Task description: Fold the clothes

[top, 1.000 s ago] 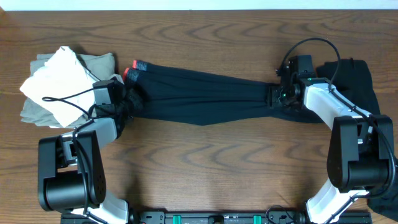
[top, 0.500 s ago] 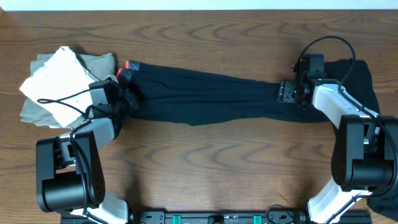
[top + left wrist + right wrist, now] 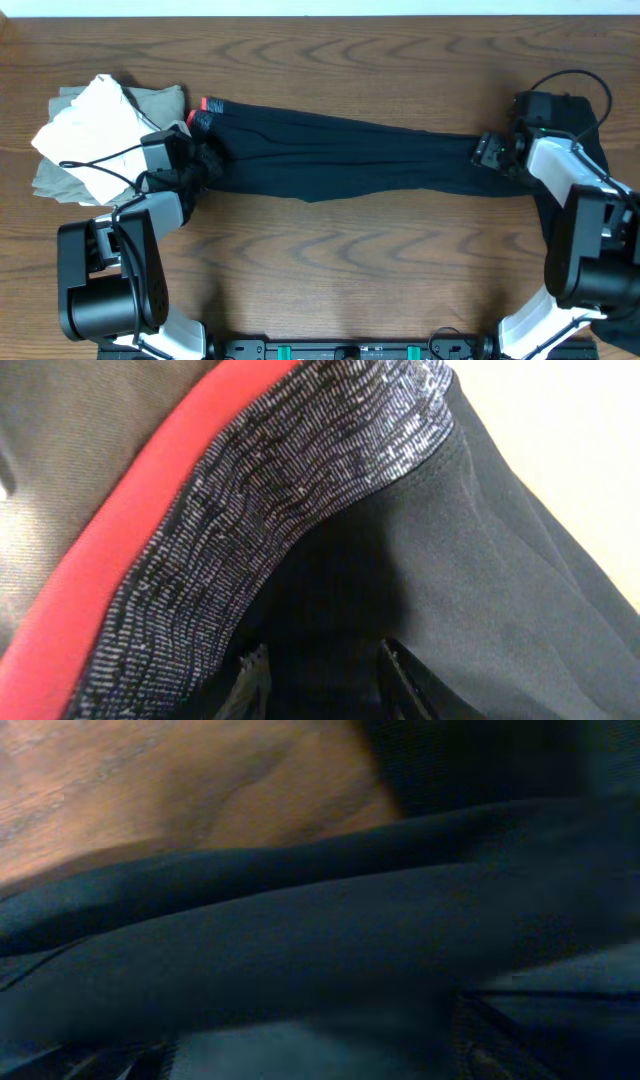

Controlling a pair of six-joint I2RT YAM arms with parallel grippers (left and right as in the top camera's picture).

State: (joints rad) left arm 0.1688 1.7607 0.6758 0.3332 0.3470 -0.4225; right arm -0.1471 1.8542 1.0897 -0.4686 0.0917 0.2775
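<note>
The clothes here are long black pants (image 3: 340, 155) stretched across the table, with the coral-red waistband lining (image 3: 205, 104) at the left end. My left gripper (image 3: 205, 160) is part open at the waist end. In the left wrist view its fingertips (image 3: 250, 680) are at black cloth just below the speckled waistband (image 3: 290, 490) and red lining (image 3: 120, 560). My right gripper (image 3: 490, 152) sits at the leg ends. In the right wrist view its jaws stand wide apart, and the dark leg fabric (image 3: 300, 940) lies across the gap.
A pile of white and beige cloth (image 3: 100, 135) lies at the far left, beside the left arm. A plain black piece (image 3: 570, 125) sits at the far right under the right arm. Bare wood (image 3: 330, 260) runs along the front of the table.
The right gripper has moved right, sliding over the cloth, and its jaws have widened. The left gripper has barely moved.
</note>
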